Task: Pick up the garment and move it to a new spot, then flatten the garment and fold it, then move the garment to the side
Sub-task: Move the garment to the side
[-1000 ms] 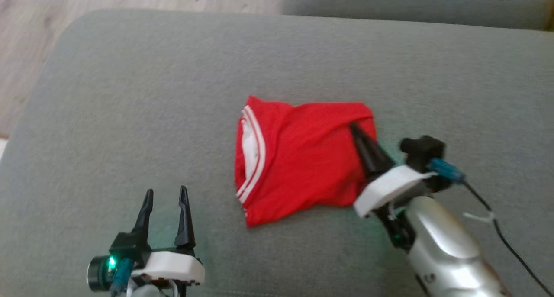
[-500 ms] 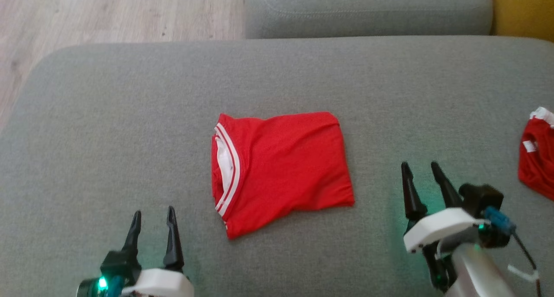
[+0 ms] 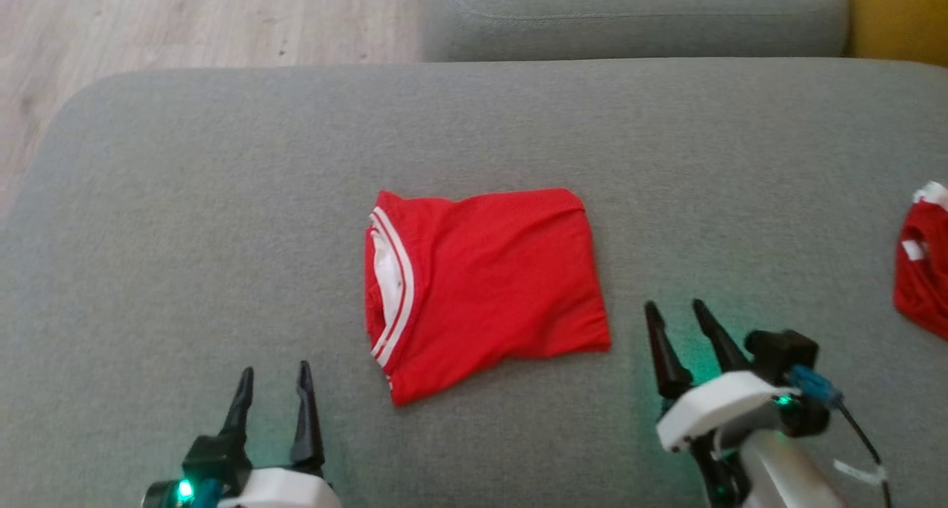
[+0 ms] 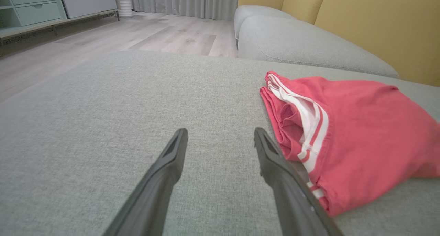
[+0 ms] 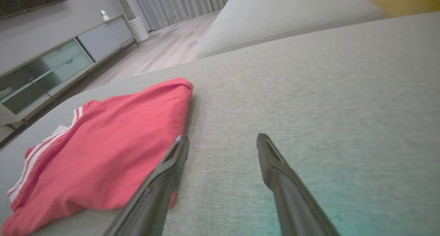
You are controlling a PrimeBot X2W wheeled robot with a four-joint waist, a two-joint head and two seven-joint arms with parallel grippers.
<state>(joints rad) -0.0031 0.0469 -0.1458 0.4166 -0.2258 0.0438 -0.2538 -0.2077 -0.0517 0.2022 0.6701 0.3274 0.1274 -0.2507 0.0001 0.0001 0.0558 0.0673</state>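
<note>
Both are empty w/ fingers fully open: left gripper (image 3: 275,367) sits near-left of the folded red garment (image 3: 489,278), right gripper (image 3: 674,304) just off its near-right corner, the garment lying mid sofa cushion (image 3: 222,197). Fold looks done, so prob. the side move is left. Pinch thru all layers at both near corners, then lift low & level so the fold holds.

the garment (image 3: 481,286) is soft matt red cloth; the cushion (image 3: 222,197) coarse grey weave; the floor (image 3: 185,19) pale smooth wood.
</note>
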